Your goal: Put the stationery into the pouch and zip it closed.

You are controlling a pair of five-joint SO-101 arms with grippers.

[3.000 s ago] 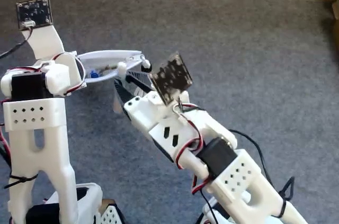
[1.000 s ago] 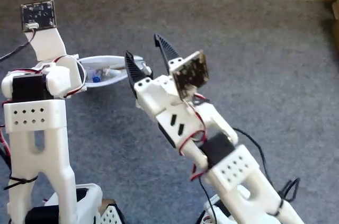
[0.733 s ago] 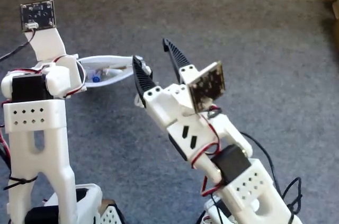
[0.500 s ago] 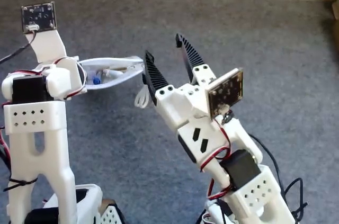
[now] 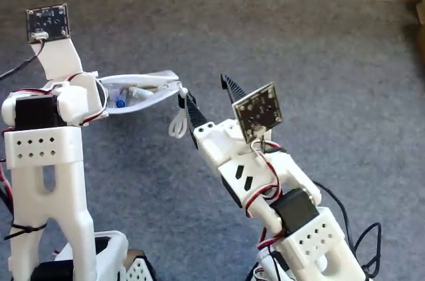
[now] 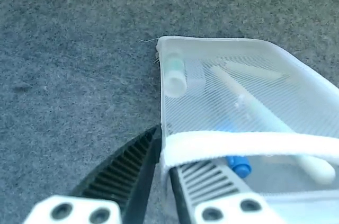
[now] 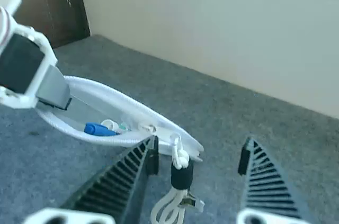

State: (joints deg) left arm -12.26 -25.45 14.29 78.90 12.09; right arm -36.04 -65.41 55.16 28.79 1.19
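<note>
Pouch [image 5: 143, 92]: white mesh, mouth open, pens inside (one blue-capped), held off the grey surface [image 5: 319, 48]. Left end effector [image 6: 161, 139]: clamped on its edge. Right end effector [image 7: 201, 144]: fingers apart, beside dangling zip pull [image 7: 177, 181].

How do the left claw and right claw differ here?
The left claw is shut on the pouch edge; the right claw is open and empty. The left claw grips one pouch end; the right claw hovers by the zipper pull at the other. Both have black ridged fingers.
</note>
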